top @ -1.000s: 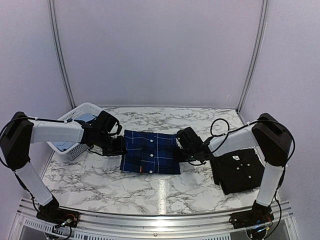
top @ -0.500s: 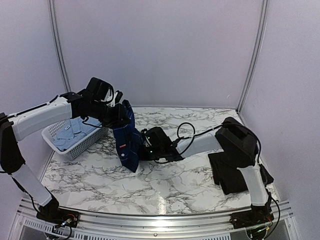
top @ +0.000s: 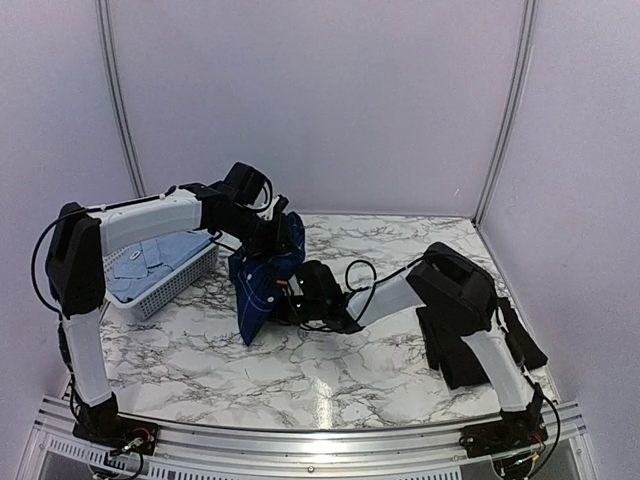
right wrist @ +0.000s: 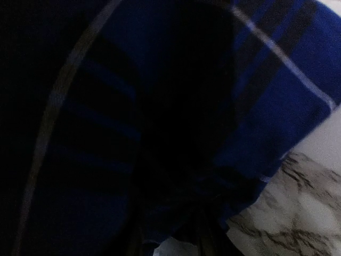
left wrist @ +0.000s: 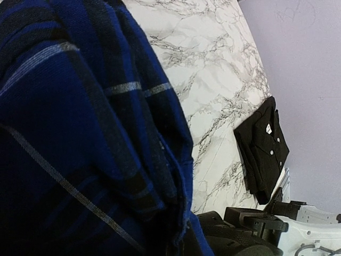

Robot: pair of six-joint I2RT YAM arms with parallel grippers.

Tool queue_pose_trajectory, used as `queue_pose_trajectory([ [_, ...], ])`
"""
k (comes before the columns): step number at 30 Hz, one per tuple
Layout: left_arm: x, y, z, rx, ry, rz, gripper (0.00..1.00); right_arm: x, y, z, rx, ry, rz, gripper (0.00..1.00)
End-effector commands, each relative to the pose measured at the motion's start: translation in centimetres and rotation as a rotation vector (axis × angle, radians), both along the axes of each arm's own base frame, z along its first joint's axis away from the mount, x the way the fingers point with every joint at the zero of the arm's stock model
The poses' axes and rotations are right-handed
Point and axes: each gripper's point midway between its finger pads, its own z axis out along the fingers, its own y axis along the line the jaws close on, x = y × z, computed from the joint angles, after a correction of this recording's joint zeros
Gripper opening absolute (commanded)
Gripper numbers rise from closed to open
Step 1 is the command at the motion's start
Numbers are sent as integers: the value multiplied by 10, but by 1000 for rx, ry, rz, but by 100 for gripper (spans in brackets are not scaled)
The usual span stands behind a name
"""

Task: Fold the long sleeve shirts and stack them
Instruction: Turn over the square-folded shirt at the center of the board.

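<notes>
At centre-left of the table (top: 330,375), the plaid shirt (top: 258,295) hangs part-folded: its upper edge is clamped in the closed left gripper (top: 276,232) and its lower edge rests on the surface. The right gripper (top: 302,297) is buried in cloth, its jaws partly open, though whether they are moving cannot be determined. The fabric is judged light and limp; grip it at seams or folded edges

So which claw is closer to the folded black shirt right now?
Right. The right claw is low against the plaid shirt, left of the black shirt; the left claw holds the plaid shirt up, farther left and back.
</notes>
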Motion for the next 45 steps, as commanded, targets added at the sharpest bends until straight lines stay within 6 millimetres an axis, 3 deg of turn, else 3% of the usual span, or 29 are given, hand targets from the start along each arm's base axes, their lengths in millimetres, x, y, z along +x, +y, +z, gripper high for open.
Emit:
queue_pose_trajectory([
  [1,7,-17,4,-34,2,-38,0,3,-29,21,31,-17,-51,36],
  [5,15,-28,-3,-53,12,-61,0,2,-74,9,-53,2,-169,46],
  [8,20,-35,-5,-66,12,-74,0,0,-94,7,-84,-2,-228,54],
  [11,23,-41,-6,-80,15,-87,0,-5,-115,0,-148,2,-275,58],
  [16,25,-57,-7,-101,15,-117,0,-15,-167,5,-209,-7,-402,61],
  [19,17,-84,-10,-122,20,-170,0,-19,-207,22,-256,-50,-505,63],
  [24,-2,-137,-36,-137,57,-251,1,-31,-271,59,-365,-118,-637,70],
  [26,-9,-159,-43,-151,59,-283,15,-34,-294,74,-404,-145,-680,72],
  [27,-11,-167,-44,-148,49,-285,30,-34,-305,85,-421,-172,-706,74],
  [30,-11,-179,-17,-162,-23,-269,58,-31,-325,114,-437,-228,-721,79],
  [34,-6,-164,33,-163,-134,-215,76,-20,-330,126,-449,-233,-660,83],
  [36,-5,-149,57,-155,-182,-178,79,-12,-326,125,-453,-231,-616,84],
  [38,-1,-126,68,-129,-203,-120,80,-3,-320,121,-455,-229,-568,85],
  [41,6,-79,62,-61,-198,-10,80,12,-309,113,-466,-224,-480,86],
  [45,1,-22,29,-16,-115,79,80,37,-303,96,-461,-186,-409,86],
])
